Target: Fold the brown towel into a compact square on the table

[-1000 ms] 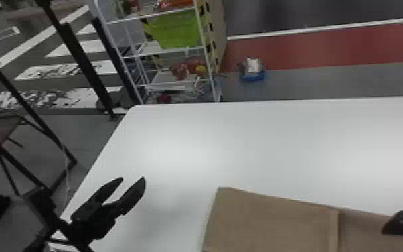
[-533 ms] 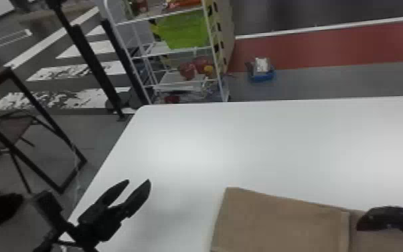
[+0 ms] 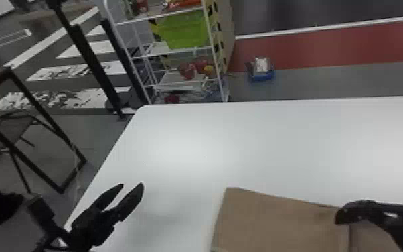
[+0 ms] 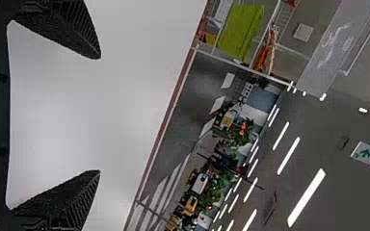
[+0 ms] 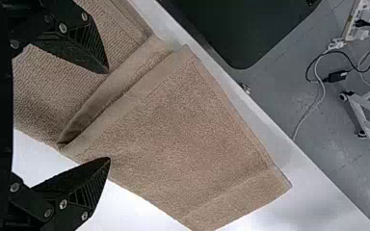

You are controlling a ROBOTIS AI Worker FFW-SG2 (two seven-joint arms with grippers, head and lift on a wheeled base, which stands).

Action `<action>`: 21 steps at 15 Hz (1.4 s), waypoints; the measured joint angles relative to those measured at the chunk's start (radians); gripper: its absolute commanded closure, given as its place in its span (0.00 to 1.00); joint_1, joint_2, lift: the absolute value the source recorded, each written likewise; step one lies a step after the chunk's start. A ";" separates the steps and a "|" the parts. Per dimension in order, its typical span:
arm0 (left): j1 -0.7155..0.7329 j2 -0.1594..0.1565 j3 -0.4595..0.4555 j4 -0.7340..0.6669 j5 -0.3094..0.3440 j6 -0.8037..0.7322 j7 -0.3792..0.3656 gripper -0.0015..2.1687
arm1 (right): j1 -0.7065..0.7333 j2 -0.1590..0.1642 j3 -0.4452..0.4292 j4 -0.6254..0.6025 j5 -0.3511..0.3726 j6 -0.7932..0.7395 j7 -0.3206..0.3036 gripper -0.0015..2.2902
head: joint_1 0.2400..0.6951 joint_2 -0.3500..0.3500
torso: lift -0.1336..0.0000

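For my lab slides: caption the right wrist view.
Right gripper, fingers open, over the partly folded brown towel on the table.

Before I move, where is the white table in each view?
Head view: the white table spans the centre and right.
Left wrist view: the table lies beyond the open left gripper.
Right wrist view: the table shows on both sides of the brown towel.
Shared landmark: grey floor beyond the table's edge.

We see soft light over the white table [image 3: 277, 134], with pale glare pooling on its left and right. Overhead, ceiling strips [image 4: 307, 197] glow stark white; beyond the table's left edge, the floor [image 3: 105, 130] looks dimmer.
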 measured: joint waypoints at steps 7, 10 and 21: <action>-0.001 0.000 0.007 0.007 0.006 0.000 0.000 0.01 | 0.004 -0.004 0.011 0.003 0.028 0.005 0.000 0.13 | 1.00 1.00 | 0.00; -0.003 0.000 0.006 0.008 0.005 0.000 0.000 0.01 | 0.004 -0.004 0.013 0.012 0.036 0.005 0.000 0.18 | 1.00 1.00 | 0.00; -0.018 0.000 0.002 0.027 0.000 -0.003 0.003 0.01 | -0.040 0.011 0.042 0.037 -0.005 0.049 0.000 0.36 | 1.00 1.00 | 0.00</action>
